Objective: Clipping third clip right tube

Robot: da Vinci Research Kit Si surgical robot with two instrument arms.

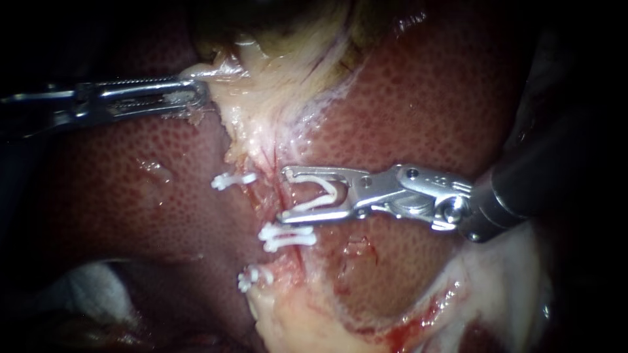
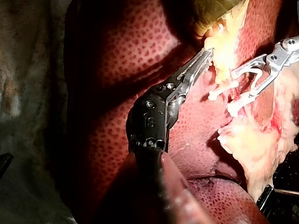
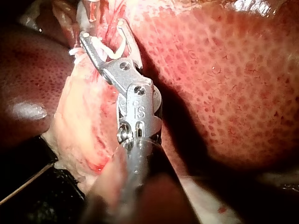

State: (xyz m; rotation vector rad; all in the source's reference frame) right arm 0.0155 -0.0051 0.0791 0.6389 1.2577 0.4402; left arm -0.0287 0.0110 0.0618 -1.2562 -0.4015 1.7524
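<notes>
White clips already sit nearby. Our right instrument pincer grasps an open fresh clip at the tube, not yet closed. Our left instrument pincer clenches pale tissue, far left.

My left instrument has two long, thin silver jaws. Rows of tiny teeth run along them, and a long slot shows down the middle. Behind them sits a chunky black joint with small round screws and little marks on it. Its shaft is dark too.

My right instrument is shiny silver all over its tip. Its jaws are thin metal frames with see-through gaps in them. Round pins hold the hinge together, and a bigger round screw sits further back. Its shaft is a smooth dark grey tube.
</notes>
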